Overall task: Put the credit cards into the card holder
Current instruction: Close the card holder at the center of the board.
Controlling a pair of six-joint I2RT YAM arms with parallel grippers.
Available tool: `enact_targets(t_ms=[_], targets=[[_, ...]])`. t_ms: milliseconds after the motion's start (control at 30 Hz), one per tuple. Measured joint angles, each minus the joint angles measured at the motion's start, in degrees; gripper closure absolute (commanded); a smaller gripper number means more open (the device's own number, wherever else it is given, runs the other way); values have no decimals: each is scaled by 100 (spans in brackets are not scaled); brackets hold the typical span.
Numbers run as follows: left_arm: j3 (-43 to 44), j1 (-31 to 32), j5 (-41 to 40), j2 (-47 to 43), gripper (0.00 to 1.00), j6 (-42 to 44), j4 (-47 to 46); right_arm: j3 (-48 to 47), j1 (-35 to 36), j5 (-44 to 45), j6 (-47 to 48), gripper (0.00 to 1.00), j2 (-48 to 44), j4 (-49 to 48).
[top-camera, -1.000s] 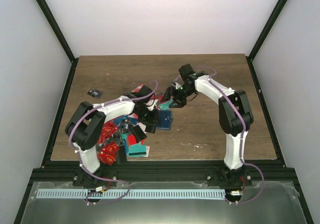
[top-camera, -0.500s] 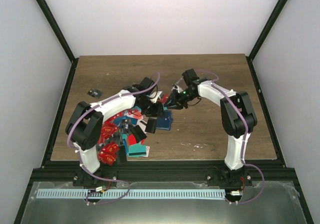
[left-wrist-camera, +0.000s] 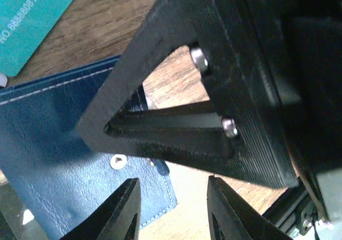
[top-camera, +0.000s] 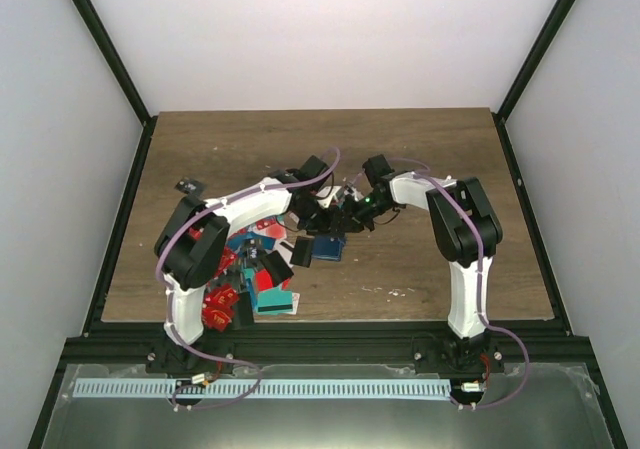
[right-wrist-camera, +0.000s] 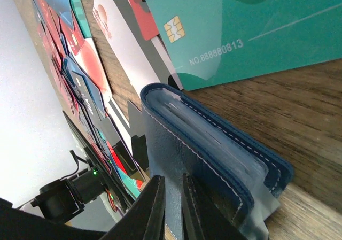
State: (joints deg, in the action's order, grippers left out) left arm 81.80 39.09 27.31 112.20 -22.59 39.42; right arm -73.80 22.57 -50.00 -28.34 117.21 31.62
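The card holder (right-wrist-camera: pixel 214 160) lies on the wooden worktop (right-wrist-camera: pixel 299 111) right at the tips of the right pincer (right-wrist-camera: pixel 172 208). It is a dark blue, leather-look case with pale stitching along its rounded edge. It lies closed but slightly parted, so the clear plastic sleeves stacked between its two covers show at the side. The right pincer's fingers are pressed almost together, just over the upper blue cover, a thin strip of which shows in the slit between them.

Just beyond that pincer, past the holder's far edge, lies a teal card (right-wrist-camera: pixel 256 31) with a gold chip and a number printed in white. A white and pink card (right-wrist-camera: pixel 115 31) is tucked partly under it. Farther off to the pincer's left, the red cards (right-wrist-camera: pixel 69 34) run away in an overlapping heap.

The left pincer (left-wrist-camera: pixel 172 213) is partly spread and holds nothing. It hangs over the holder's near corner, where a small metal stud (left-wrist-camera: pixel 117 161) sits in the blue cover just ahead of its left finger. The black body of the right pincer fills the space directly in front of it, and bare wood shows between its tips.
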Motion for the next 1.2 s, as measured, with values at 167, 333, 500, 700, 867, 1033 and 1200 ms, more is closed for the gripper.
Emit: enact_targets(t_ms=[167, 333, 500, 700, 867, 1033, 1200], targets=[[238, 63, -160, 232, 69, -31, 76, 59, 0, -17, 68, 90, 9, -79], [404, 160, -459, 337, 75, -52, 258, 79, 0, -13, 136, 91, 9, -94], [426, 184, -778, 385, 79, -111, 328, 120, 0, -11, 192, 92, 11, -133], [426, 184, -907, 459, 80, -127, 339, 195, -26, -70, 219, 93, 11, -225], [426, 184, -876, 514, 85, -144, 326, 205, -28, -76, 245, 94, 11, -234], [424, 184, -813, 522, 96, -201, 278, 229, -35, -85, 289, 95, 11, -260], [400, 184, -837, 522, 96, -229, 245, 232, -39, -81, 326, 96, 11, -258]])
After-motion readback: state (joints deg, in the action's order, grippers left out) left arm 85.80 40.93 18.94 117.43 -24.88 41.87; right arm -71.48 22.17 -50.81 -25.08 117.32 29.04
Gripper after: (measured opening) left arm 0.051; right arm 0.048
